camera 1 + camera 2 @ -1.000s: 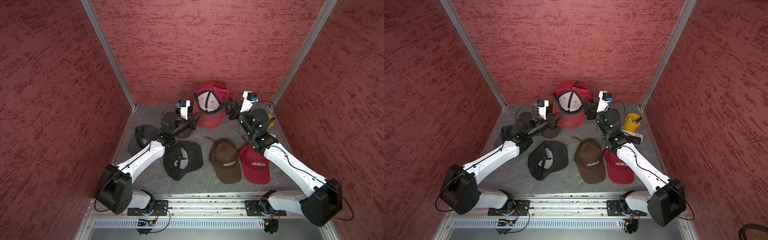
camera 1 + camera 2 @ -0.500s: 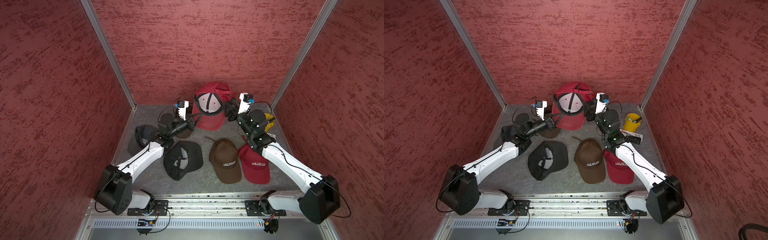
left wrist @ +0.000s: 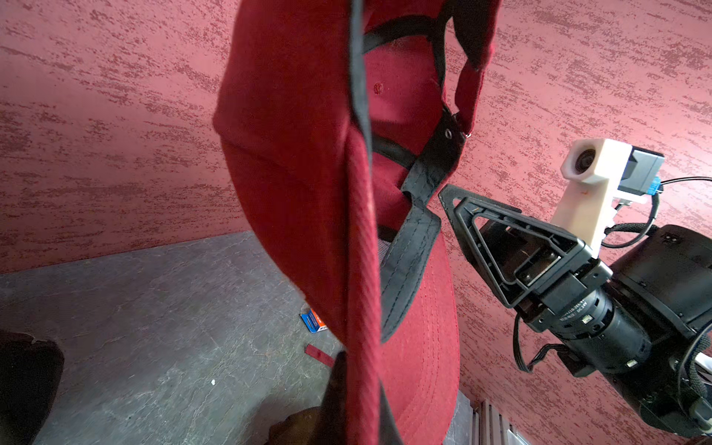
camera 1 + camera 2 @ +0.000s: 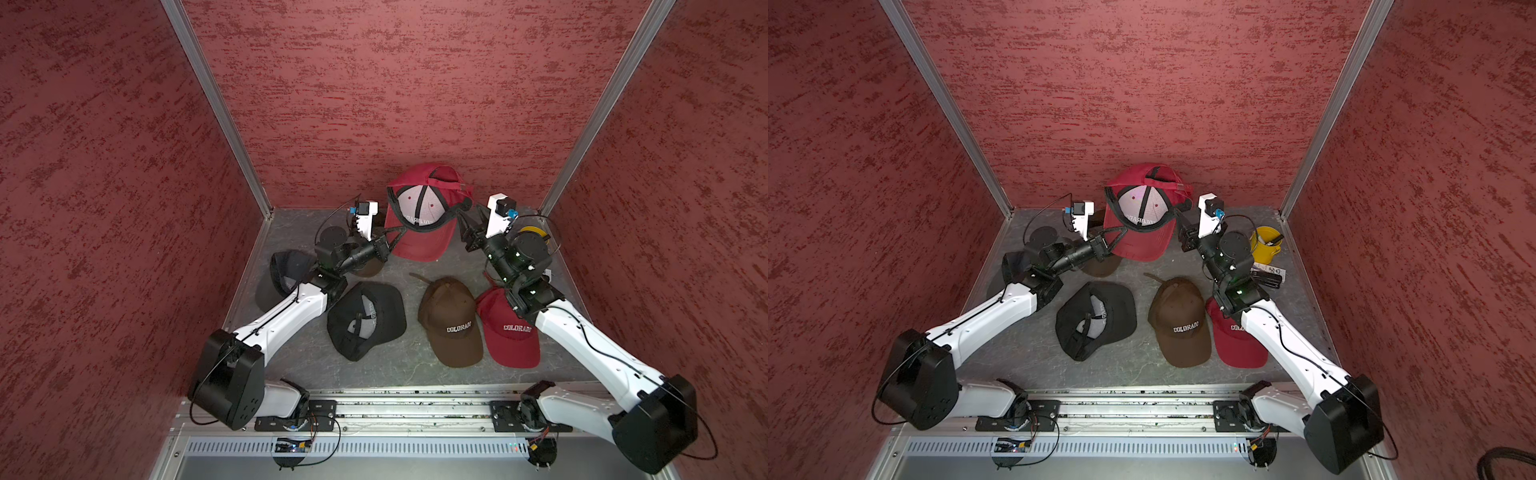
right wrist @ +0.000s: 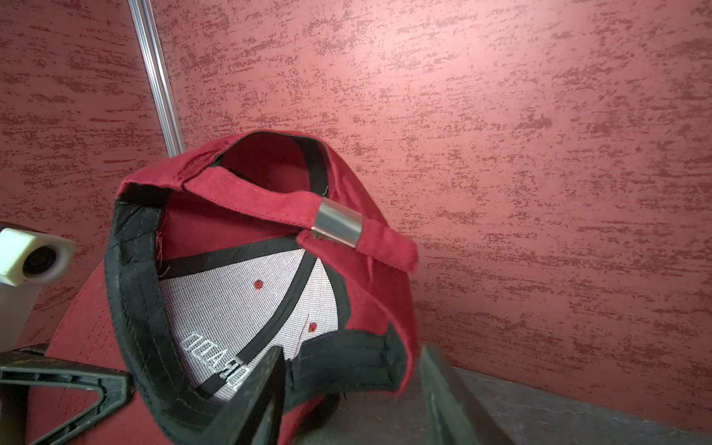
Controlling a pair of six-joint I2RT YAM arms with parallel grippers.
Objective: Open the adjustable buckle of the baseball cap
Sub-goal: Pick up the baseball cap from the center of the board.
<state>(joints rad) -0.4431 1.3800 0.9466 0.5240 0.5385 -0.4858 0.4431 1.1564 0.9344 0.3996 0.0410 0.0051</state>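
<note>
Red baseball cap (image 4: 415, 203) was held up at the upper centre of both top views, close to the back wall and above the grey floor (image 4: 395, 365). Its open underside faced the camera, so the pale lining and black sweatband (image 5: 131, 293) showed.

The left gripper (image 4: 397, 233), at the cap's lower left edge, was clamped tight on the rim where brim meets crown and appeared to carry the cap. The right gripper (image 5: 352, 348) stood at the cap's right edge with its fingers (image 5: 266, 385) partly apart. At the bottom of the right wrist view the sweatband lay in the gap between them, and neither finger visibly pressed on it.

In the middle of that view the red rear strap (image 5: 246, 192) crossed the back opening. It passed through the small metal buckle (image 5: 339, 227), which lay flat and looked closed, with a short tail poking out beyond it.

The step in hand seemed to be bracing the cap between both arms, with the buckle itself not yet touched. The next move probably called for the right gripper to leave the sweatband and rise to the buckle. It would then catch the clasp's free edge and lever it open while the left gripper kept the cap steady.
</note>
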